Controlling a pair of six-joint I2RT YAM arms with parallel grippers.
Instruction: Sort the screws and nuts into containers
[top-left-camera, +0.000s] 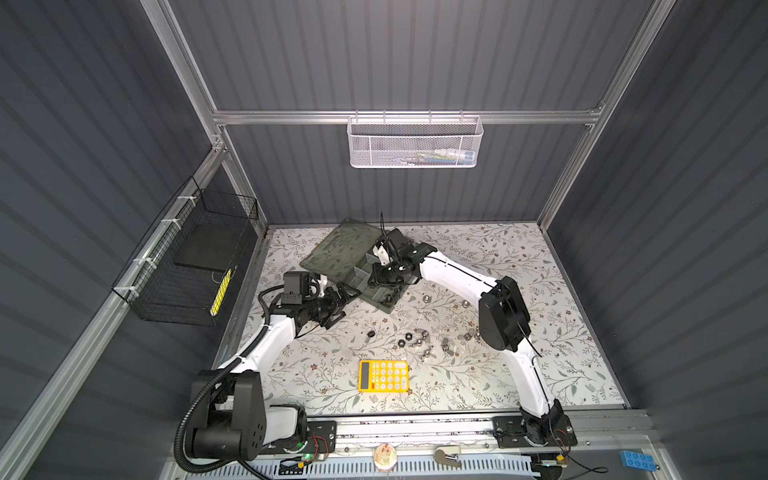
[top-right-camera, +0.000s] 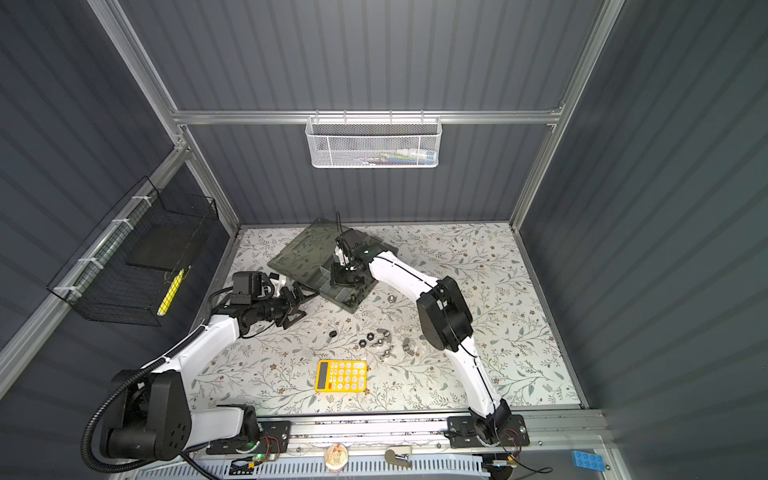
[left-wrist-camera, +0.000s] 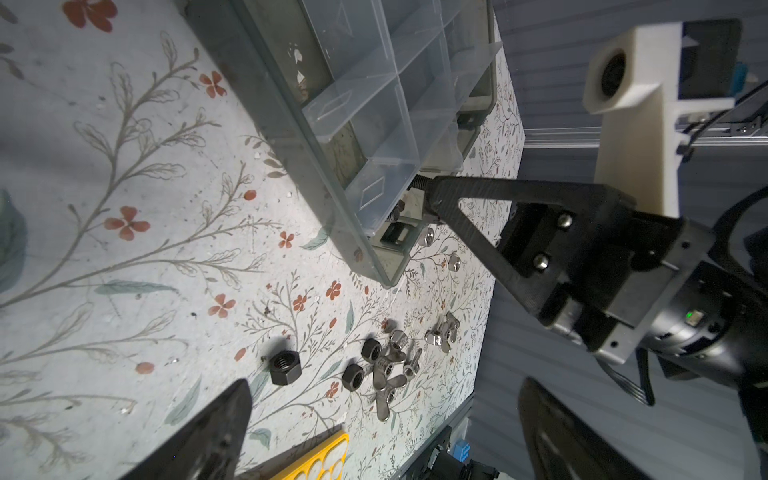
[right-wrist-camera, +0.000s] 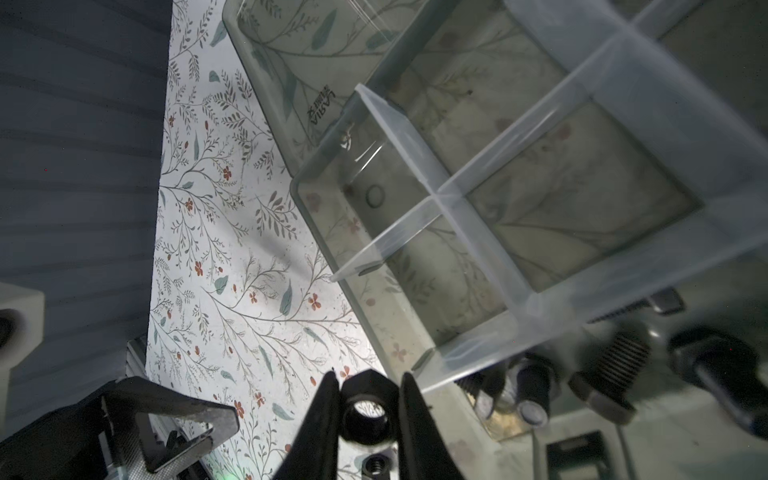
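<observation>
The right gripper (right-wrist-camera: 365, 380) is clamped on a black hex nut (right-wrist-camera: 365, 409) at the near end of the organiser box (top-left-camera: 332, 251), which lies toward the far edge of the worktop (top-left-camera: 548, 291). The left gripper (top-left-camera: 347, 305) stands released just beside the box. Loose nuts (top-left-camera: 415, 338) lie mid-worktop.

One calculator (top-left-camera: 383, 376), perhaps four wing nuts (left-wrist-camera: 441, 335)

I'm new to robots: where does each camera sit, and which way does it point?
Top views: high above the front edge, looking down at the table; left arm and right arm show.
Left wrist: on its arm, looking past the open left claw at loose nuts and the organiser box.
Right wrist: on its arm, looking past the right claw, shut on a black nut, into the compartments.
Shared: both wrist views show the organiser box.
</observation>
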